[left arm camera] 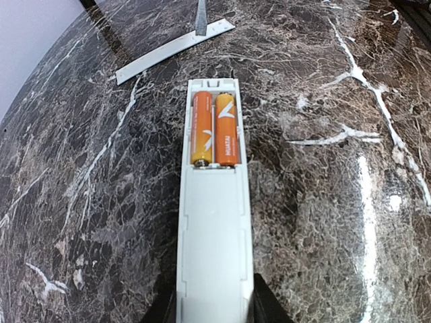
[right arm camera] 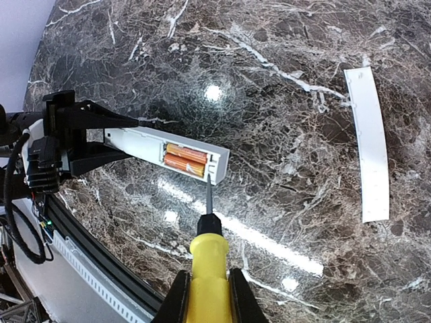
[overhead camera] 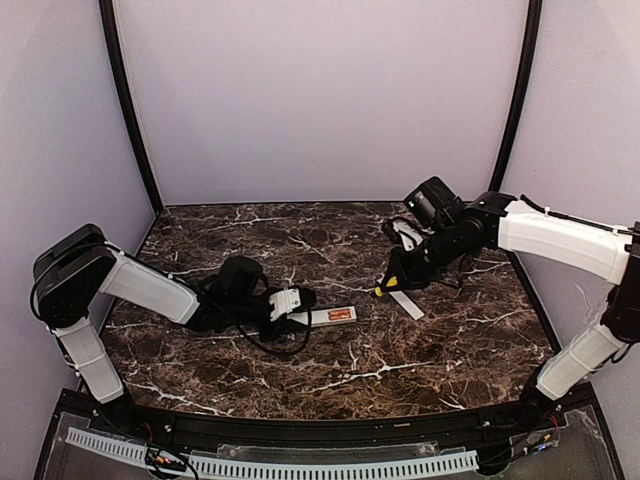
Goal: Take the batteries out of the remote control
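The left gripper [left arm camera: 214, 308] pinches the remote control [left arm camera: 214, 235] by one end, open compartment up, steadying it for prying. The right gripper [right arm camera: 207, 293] clamps a yellow-handled screwdriver [right arm camera: 207, 252]. Both batteries [right arm camera: 185, 158] sit seated just beyond its tip. The white cover strip [right arm camera: 369, 145] lies well to its right.

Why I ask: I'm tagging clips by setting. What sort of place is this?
Probably a robot lab cell, not a home: plain lilac walls enclose a dark marble-patterned tabletop, with a white-and-black left arm and right arm mounted at its near edge.
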